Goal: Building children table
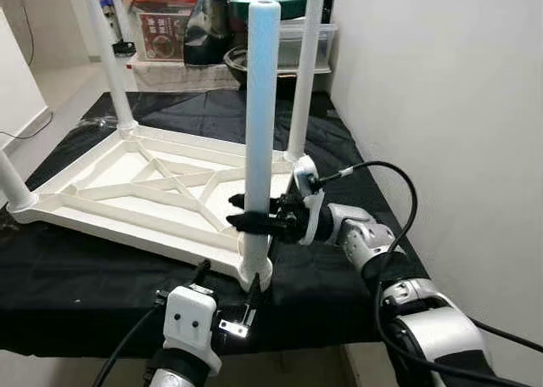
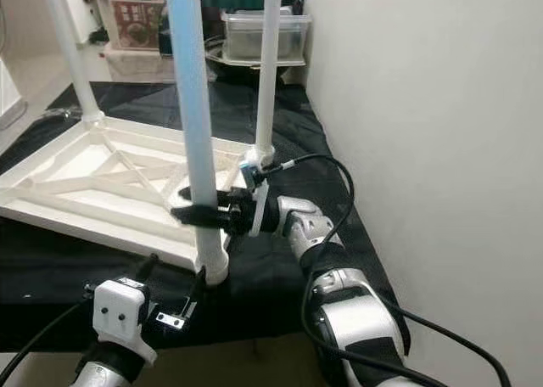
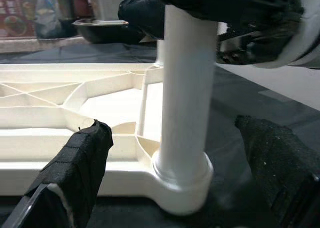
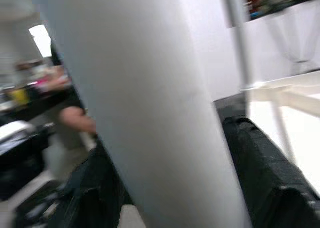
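Black fingers of our right gripper [image 1: 251, 221] are clamping the white leg [image 1: 260, 107] low down, just above its corner socket. Our left gripper [image 1: 227, 287] is waiting below, spread wide on either side of the socket, grasping nothing. The tabletop [image 1: 110, 199] is lying upside down on the black cloth [image 1: 68, 268]. We're judging hollow plastic: light, stiff, slick. Gripping low is limiting wobble.

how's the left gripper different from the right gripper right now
The right gripper is shut on the near table leg, partway up it; the left gripper is open, its fingers either side of that leg's base without touching. The right reaches in from the side, the left from the front edge of the upturned tabletop. Both have black fingers.
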Robot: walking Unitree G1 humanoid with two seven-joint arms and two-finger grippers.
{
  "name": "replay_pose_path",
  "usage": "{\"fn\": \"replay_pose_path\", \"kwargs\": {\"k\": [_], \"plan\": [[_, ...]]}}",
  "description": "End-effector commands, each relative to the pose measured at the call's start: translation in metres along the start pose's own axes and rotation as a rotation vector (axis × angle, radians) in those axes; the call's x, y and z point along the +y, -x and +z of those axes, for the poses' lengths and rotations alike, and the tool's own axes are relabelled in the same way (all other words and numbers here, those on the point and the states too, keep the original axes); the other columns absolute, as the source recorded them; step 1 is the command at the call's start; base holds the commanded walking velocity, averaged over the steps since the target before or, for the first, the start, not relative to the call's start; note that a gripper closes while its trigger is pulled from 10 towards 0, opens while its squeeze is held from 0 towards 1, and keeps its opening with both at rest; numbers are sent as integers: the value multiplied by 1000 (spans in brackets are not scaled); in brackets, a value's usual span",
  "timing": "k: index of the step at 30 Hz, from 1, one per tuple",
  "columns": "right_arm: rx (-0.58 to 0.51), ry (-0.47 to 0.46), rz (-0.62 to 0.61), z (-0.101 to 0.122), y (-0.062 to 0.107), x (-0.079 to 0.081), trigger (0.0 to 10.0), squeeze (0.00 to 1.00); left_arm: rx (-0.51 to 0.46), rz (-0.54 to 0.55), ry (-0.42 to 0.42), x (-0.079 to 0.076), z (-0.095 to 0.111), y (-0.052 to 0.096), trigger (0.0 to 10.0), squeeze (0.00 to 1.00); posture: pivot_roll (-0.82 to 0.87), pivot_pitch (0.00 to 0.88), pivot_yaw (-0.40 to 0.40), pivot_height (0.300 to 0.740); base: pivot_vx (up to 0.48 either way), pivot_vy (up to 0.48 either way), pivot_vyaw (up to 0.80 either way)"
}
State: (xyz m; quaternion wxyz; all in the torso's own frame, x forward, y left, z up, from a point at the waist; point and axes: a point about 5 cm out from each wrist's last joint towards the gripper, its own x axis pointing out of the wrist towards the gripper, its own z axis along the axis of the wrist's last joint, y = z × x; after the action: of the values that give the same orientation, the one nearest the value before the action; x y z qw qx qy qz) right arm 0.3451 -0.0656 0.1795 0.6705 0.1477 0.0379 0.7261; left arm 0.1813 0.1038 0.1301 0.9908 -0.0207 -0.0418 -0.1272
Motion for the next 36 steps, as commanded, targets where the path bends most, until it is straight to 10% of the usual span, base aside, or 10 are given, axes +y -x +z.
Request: {"fn": "replay_pose_path", "kwargs": {"k": [1, 2, 12, 21, 29, 31, 32, 34, 35, 36], "plan": [[16, -17, 53, -3, -6, 3, 4510, 0, 11, 1, -6, 1, -1, 1, 10000, 0, 77, 0, -52, 740, 0, 0, 0], [20, -17, 60, -4, -7, 4, 0, 0, 11, 1, -6, 1, -1, 1, 10000, 0, 77, 0, -52, 740, 0, 0, 0], [-67, 80, -803, 4, 6, -42, 0, 0, 12, 2, -8, 1, -1, 1, 10000, 0, 74, 0, -53, 740, 0, 0, 0], [-208, 77, -1858, 7, 107, -49, 0, 0, 15, 1, -6, 1, -3, 1, 10000, 0, 74, 0, -53, 740, 0, 0, 0], [-213, -57, -2019, -17, 101, -46, 0, 0, 14, 0, -9, 1, -2, 1, 10000, 0, 69, 0, -52, 740, 0, 0, 0], [-221, -84, -1993, -19, 93, -48, 4314, 0, 15, -1, -9, 1, -2, 1, 10000, 0, 69, 0, -52, 740, 0, 0, 0], [-228, -96, -1988, -19, 88, -48, 10000, 0, 15, -2, -9, 1, -2, 1, 10000, 0, 69, 0, -52, 740, 0, 0, 0], [-242, -94, -1941, -17, 80, -50, 10000, 0, 16, -2, -9, 1, -3, 1, 10000, 0, 68, 0, -49, 740, 0, 0, 0], [-257, -71, -1878, -13, 72, -52, 10000, 918, 17, -3, -9, 1, -3, 1, 10000, 0, 68, 0, -49, 740, 0, 0, 0], [-265, -49, -1847, -10, 66, -52, 10000, 918, 17, -3, -9, 1, -3, 1, 10000, 0, 68, 0, -49, 740, 0, 0, 0]]}}
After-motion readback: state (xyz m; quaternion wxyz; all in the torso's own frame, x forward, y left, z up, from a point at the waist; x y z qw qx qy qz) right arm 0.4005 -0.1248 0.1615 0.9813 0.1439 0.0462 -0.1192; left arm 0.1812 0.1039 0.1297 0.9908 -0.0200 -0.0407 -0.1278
